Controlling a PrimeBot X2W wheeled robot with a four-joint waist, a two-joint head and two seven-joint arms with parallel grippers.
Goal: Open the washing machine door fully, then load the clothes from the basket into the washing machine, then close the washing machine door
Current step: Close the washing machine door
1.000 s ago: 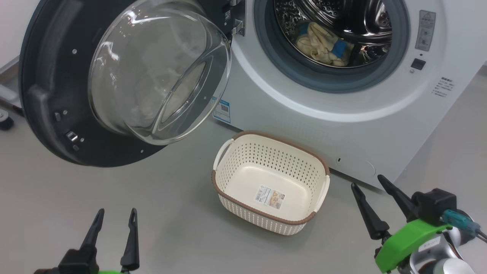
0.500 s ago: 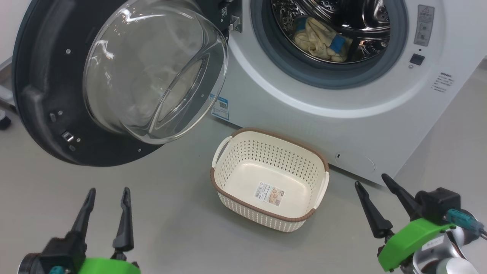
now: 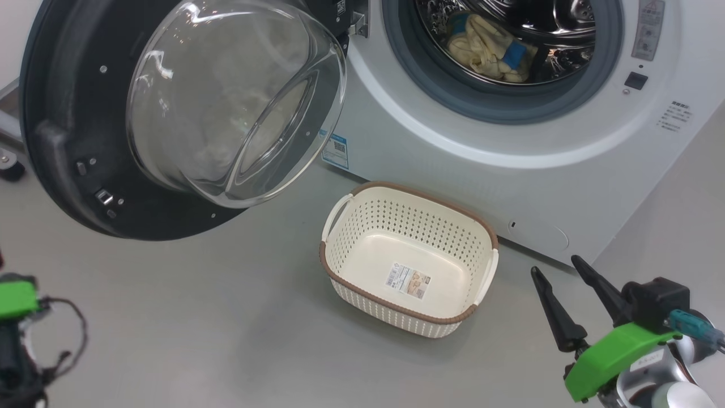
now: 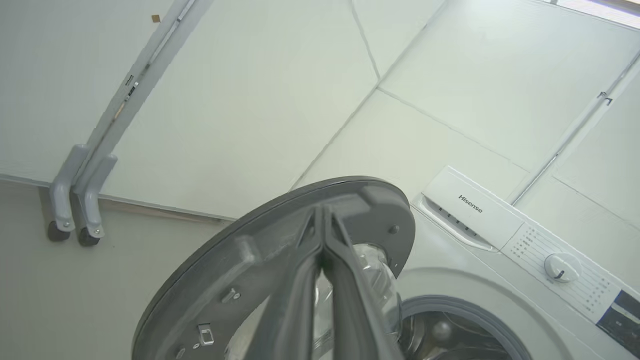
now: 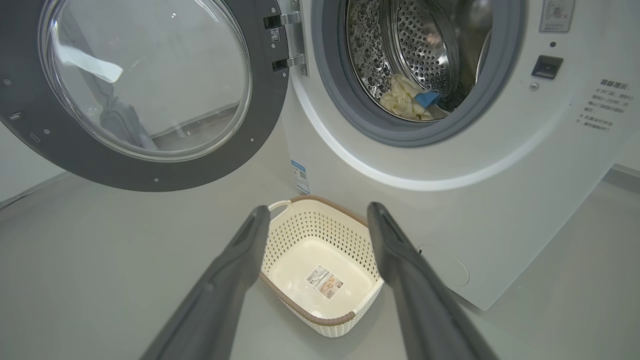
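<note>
So, loading looks done to us. The clothes point(image 3: 487, 48) are inside the washing machine point(image 3: 481, 187), lying in its drum. The basket point(image 3: 396, 224) sits empty on the floor point(image 3: 226, 317), just in front of the machine and below its opening. That leaves shutting the washing machine door point(image 3: 73, 141), which hangs wide open on the machine's hinge side with its glass bowl point(image 3: 232, 102) facing us.

The left pincer point(image 4: 321, 220) has its fingers pressed together with nothing between them. It points at the door's inner face, out in front of the machine. The right pincer point(image 3: 555, 267) has its fingers apart and empty, low in front of the machine on the side away from the hinge.

How we'd do it:
- Use the shut left pincer as a blunt pusher.
- Work it round the door's free edge to the outer face.
- Press on the black ring far from the hinge, never on the glass.
- Follow the door's arc rather than shoving straight at the machine.
- Check no fabric drapes over the grey gasket first.
- Finish with a firm push so the latch catches.

The basket looks low enough to clear the swing, but we'd watch it.
</note>
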